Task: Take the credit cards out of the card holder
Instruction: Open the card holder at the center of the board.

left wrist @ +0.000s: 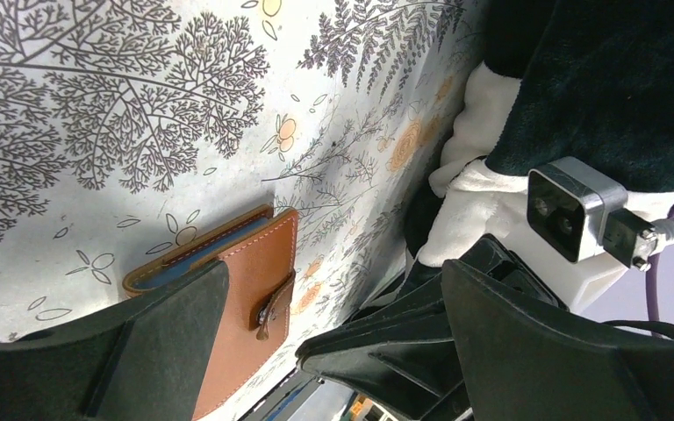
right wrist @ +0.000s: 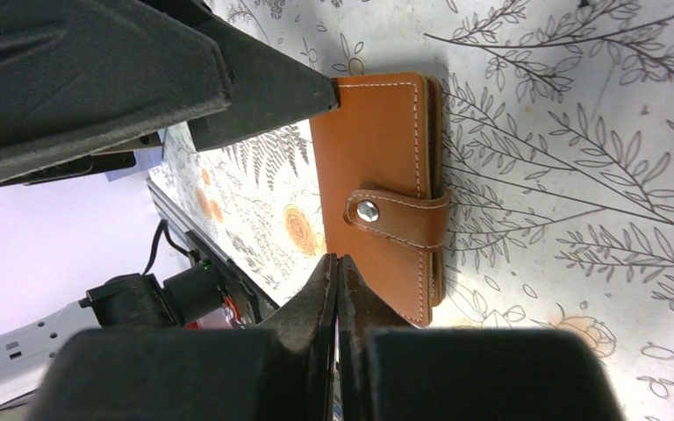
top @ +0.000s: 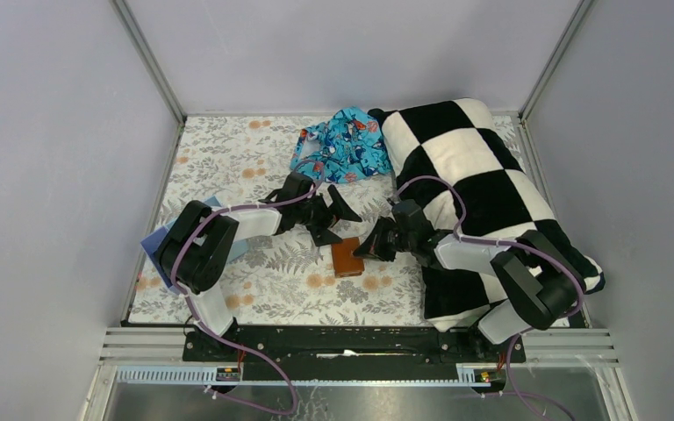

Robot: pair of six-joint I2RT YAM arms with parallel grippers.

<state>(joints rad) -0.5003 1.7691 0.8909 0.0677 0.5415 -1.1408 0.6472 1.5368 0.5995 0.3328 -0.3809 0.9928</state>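
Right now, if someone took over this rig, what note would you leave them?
Left gripper: jaws open, empty, by the holder's far end.
Right gripper: jaws shut, empty, at the holder's right edge; contact unclear.
Holder: lying flat, closed, strap snapped.
Cards: none in view.
Done: nothing out yet.
Left: unsnap the strap, open the holder, pull the cards out.

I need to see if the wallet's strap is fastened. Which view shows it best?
Right wrist view: the card holder lies mid-frame, strap snapped shut. Left wrist shows the holder half hidden; top external shows only a small brown rectangle.
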